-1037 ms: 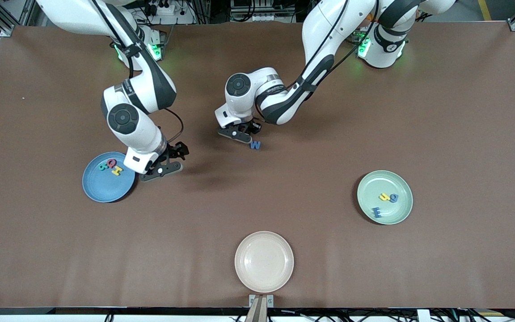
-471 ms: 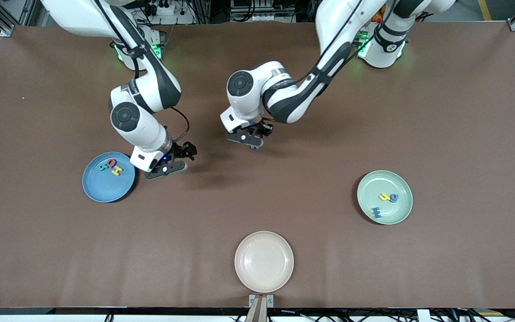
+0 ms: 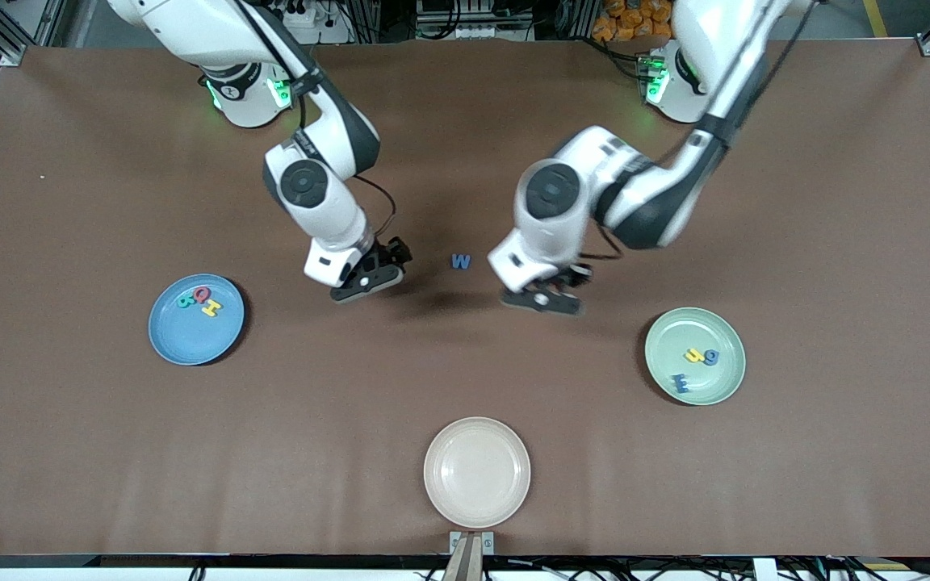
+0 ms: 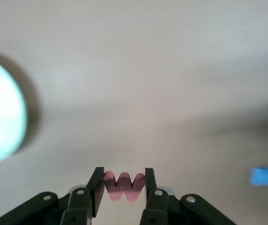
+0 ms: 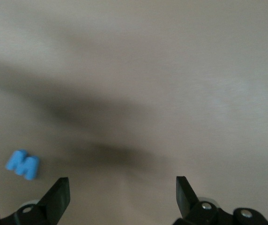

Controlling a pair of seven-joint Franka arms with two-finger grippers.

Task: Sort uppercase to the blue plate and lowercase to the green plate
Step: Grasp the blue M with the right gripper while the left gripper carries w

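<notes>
Brown tabletop, two arms, three plates, foam letters part sorted.

Left gripper: clamped on small red w, pinched between both fingers, seen only in the left wrist view; in the front view hidden under the hand, up in the air over bare table between blue W and green plate. Left arm bent at the elbow, reaching in from its base. Right gripper: fingers spread wide, holding nothing, over bare table between blue plate and blue W; arm angled down, wrist tilted. Blue W flat on table, between the two grippers, also in both wrist views. Blue plate: teal R, red Q, yellow H. Green plate: yellow h, blue g, dark blue E-shaped piece. Beige plate nearest the front camera.
</notes>
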